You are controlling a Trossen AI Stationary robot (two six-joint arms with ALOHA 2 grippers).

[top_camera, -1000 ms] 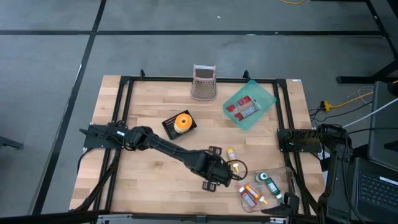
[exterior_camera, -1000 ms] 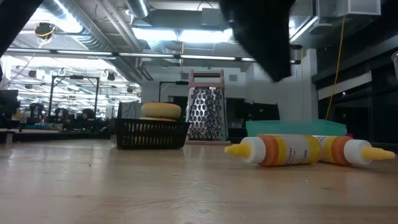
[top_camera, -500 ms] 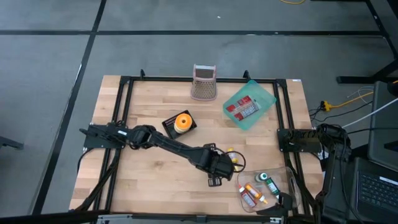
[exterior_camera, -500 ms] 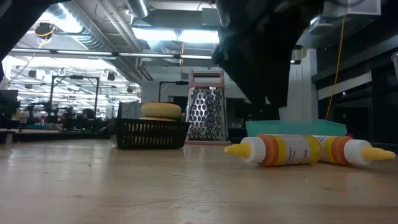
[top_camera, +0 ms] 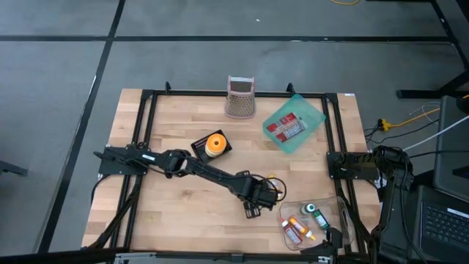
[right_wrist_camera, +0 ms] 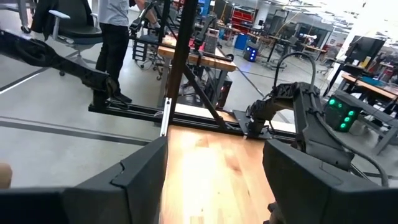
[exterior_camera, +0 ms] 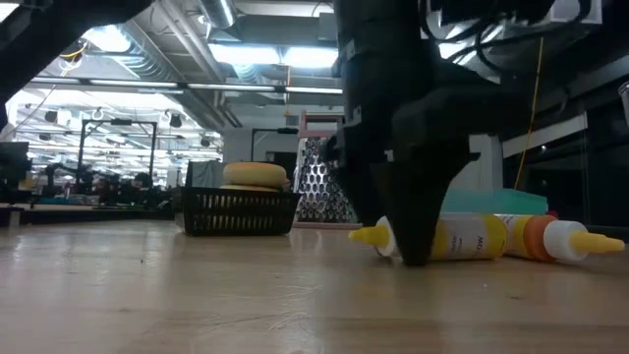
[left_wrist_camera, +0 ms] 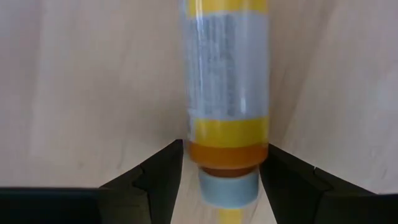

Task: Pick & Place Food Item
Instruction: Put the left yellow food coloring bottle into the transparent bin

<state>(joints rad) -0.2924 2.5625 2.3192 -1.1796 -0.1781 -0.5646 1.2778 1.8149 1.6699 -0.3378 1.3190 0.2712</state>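
A clear squeeze bottle (left_wrist_camera: pixel 227 93) with yellow and orange bands and a grey cap lies on its side on the wooden table. In the low view the bottle (exterior_camera: pixel 462 239) shows its yellow tip. My left gripper (left_wrist_camera: pixel 222 155) is open, low over the table (top_camera: pixel 265 189), with one finger on each side of the bottle. In the low view the left gripper (exterior_camera: pixel 413 246) stands in front of the bottle's neck. My right gripper (right_wrist_camera: pixel 214 155) is open and waits at the table's right edge, touching nothing. My left gripper comes from above, pointing down, with its fingers (left_wrist_camera: pixel 165 168) across the lying bottle, one on each side of the orange band (left_wrist_camera: pixel 227 152) by the cap. The bottle rests on the table. I cannot tell whether the fingers touch it.
A black basket with a round yellow food item (top_camera: pixel 211 145) sits left of centre. A metal grater (top_camera: pixel 239 97) stands at the far edge, a teal tray with a red packet (top_camera: pixel 293 123) at far right. A clear tray (top_camera: pixel 326 209) with more bottles lies at near right.
My left gripper has come down until its open fingers stand on either side of the bottle near the table top. The bottle has stayed where it was.
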